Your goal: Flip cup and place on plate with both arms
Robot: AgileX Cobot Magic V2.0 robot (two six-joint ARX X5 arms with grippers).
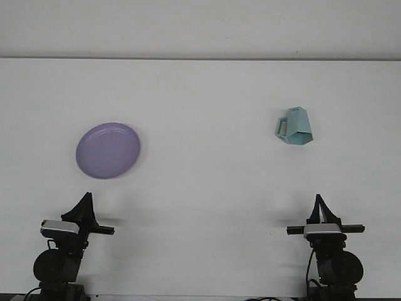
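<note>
White laminate or a similar matte surface forms the table (200, 188), which fills nearly the whole front view and meets a pale wall along a straight far edge.

Item one: a lilac plastic plate (108, 150), round and shallow, lies flat on the left half of the table, ahead of the left arm. Nothing rests on it. No marking or print is visible on its face.

Item two: a pale teal cup (297, 126) with faceted sides and a loop handle sits on the right half of the table, ahead of the right arm and well apart from the plate. The handle projects to the left. The cup lies on its side, the wider end being toward the near edge, and its mouth is visible there. No brand, label or lettering can be read on it at this size.

Item three: the left gripper (84, 202) stands at the near edge, lower left, its dark fingers converging to a point directed up the table. It holds nothing. Whether the fingers are parted or together cannot be told from this angle.

Item four: the right gripper (321, 204) stands at the near edge, lower right, in like posture and empty; its finger state likewise cannot be told.

Both grippers are well short of the plate and cup, touching neither.
</note>
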